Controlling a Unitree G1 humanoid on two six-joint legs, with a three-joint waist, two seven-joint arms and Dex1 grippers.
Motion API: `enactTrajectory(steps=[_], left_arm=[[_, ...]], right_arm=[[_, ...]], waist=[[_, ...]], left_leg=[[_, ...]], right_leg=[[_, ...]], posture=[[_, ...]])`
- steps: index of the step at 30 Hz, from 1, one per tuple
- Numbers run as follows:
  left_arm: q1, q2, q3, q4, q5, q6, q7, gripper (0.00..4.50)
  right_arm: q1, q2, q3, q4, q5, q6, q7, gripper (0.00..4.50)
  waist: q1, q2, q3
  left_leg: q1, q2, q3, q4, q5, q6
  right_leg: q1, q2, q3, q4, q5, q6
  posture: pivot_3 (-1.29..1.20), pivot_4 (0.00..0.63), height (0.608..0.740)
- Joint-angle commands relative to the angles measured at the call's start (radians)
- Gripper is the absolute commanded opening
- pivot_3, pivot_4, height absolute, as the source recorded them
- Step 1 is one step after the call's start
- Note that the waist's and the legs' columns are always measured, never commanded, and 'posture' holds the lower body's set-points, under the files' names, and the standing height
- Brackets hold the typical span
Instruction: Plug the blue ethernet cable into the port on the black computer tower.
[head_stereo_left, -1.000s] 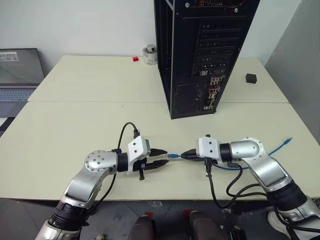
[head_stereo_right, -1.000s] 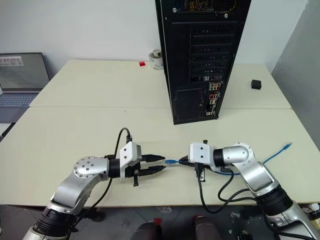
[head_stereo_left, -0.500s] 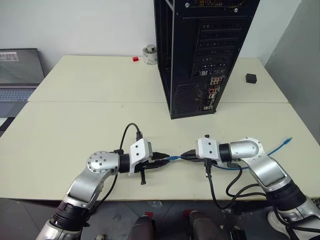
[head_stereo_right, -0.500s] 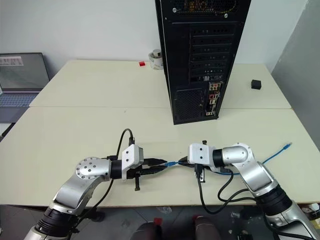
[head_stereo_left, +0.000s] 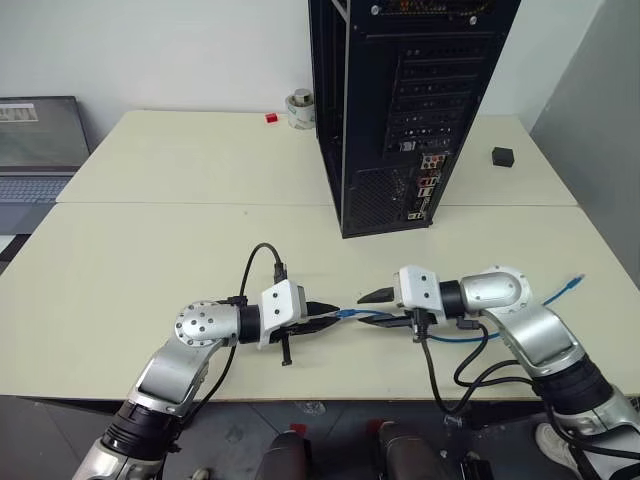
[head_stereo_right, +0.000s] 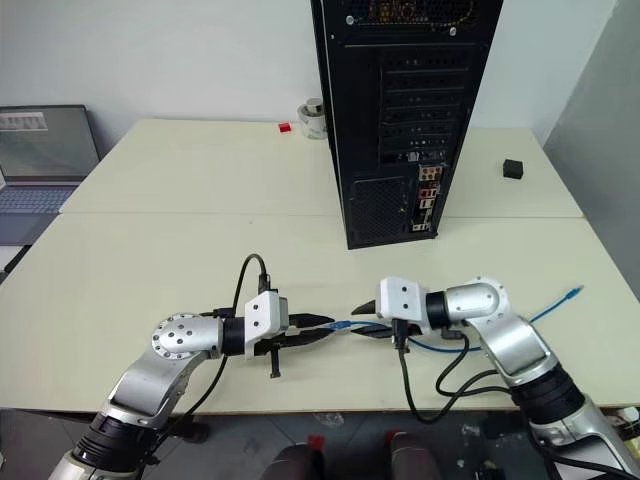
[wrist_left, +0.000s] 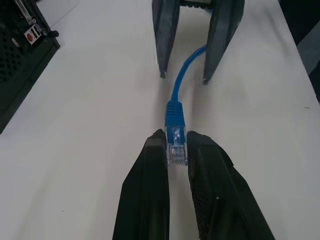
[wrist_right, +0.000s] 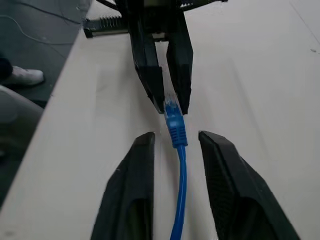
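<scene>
my left tool (wrist_left: 175, 150) pinches the blue ethernet cable (wrist_left: 176, 116) by its plug, near the black computer tower (head_stereo_left: 400, 110); my right tool (wrist_right: 176, 145) stands open. such a shallow grip could let the plug twist or slip.

The top of the computer tower (head_stereo_left: 400, 110) is cut off by the picture's upper edge, and its small rear ports are too small to tell apart. A laptop (head_stereo_left: 38, 150) is cut by the left edge. Part of the blue cable (head_stereo_left: 470, 335) is hidden behind the right arm. The small grey object (head_stereo_left: 299, 108) beside the tower cannot be identified.
</scene>
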Motion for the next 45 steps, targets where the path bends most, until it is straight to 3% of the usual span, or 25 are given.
enactTrajectory(steps=[1,6,7,14,27,30,37,43,45], left_arm=[[0.018,-0.002,-0.021,0.004,0.058,-0.156,0.017,0.26],[0.027,-0.004,-0.033,0.110,0.236,-0.555,0.127,0.26],[0.022,-0.007,-0.027,0.130,0.263,-0.612,0.158,0.26],[-0.004,-0.019,0.027,0.242,0.466,-0.882,0.410,0.26],[-0.028,0.002,0.008,0.269,0.573,-0.965,0.569,0.26],[-0.031,0.006,0.003,0.273,0.578,-0.968,0.581,0.26],[-0.021,0.007,-0.010,0.262,0.597,-0.976,0.598,0.26],[-0.018,0.015,-0.020,0.260,0.607,-0.984,0.608,0.26],[-0.018,0.017,-0.023,0.262,0.606,-0.986,0.613,0.26]], right_arm=[[-0.031,-0.044,-0.078,-0.054,0.101,0.096,0.040,2.48],[-0.011,0.002,-0.167,-0.104,0.274,0.343,-0.062,3.71],[-0.004,0.017,-0.177,-0.114,0.300,0.386,-0.087,3.76],[0.069,0.108,-0.180,-0.158,0.402,0.572,-0.229,3.76],[0.067,0.174,-0.156,-0.130,0.399,0.577,-0.289,3.76],[0.057,0.178,-0.148,-0.117,0.395,0.576,-0.285,3.30],[0.046,0.174,-0.134,-0.094,0.387,0.562,-0.279,1.46],[0.042,0.175,-0.135,-0.091,0.393,0.566,-0.275,0.15],[0.039,0.175,-0.133,-0.088,0.390,0.566,-0.275,0.00]], waist=[[0.000,0.000,0.000],[-0.001,0.000,0.000],[-0.001,0.000,0.000],[0.002,0.000,0.000],[0.001,0.000,0.000],[0.000,0.000,0.000],[0.000,0.000,0.000],[0.000,0.000,0.000],[0.000,0.000,0.000]], left_leg=[[0.000,0.000,0.000,0.000,0.000,0.000],[0.000,0.001,0.000,-0.001,0.000,0.000],[0.000,0.001,0.000,-0.001,0.000,0.000],[-0.001,-0.001,0.000,-0.001,0.000,0.000],[-0.001,-0.001,-0.001,-0.001,0.000,0.000],[-0.001,-0.001,-0.001,-0.001,0.000,0.000],[-0.001,-0.001,-0.001,-0.001,0.000,0.000],[-0.001,0.000,-0.001,-0.001,0.000,0.000],[-0.001,-0.001,-0.001,-0.001,0.000,0.000]], right_leg=[[0.000,-0.001,0.000,0.000,0.000,0.000],[0.000,-0.004,0.000,0.000,0.000,0.000],[0.000,-0.004,0.000,0.000,0.000,0.000],[0.000,-0.005,-0.001,0.000,0.000,0.000],[0.000,-0.005,-0.002,0.000,0.000,0.000],[0.000,-0.005,-0.002,0.000,0.000,0.000],[0.000,-0.005,-0.002,0.000,0.000,0.000],[0.000,-0.005,-0.002,0.000,0.000,0.000],[0.000,-0.005,-0.002,0.000,0.000,0.000]], posture=[[0.00,0.150,0.740],[0.00,0.150,0.740],[0.00,0.150,0.740],[0.00,0.150,0.740],[0.00,0.150,0.740],[0.00,0.150,0.740],[0.00,0.150,0.740],[0.00,0.150,0.740],[0.00,0.150,0.740]])
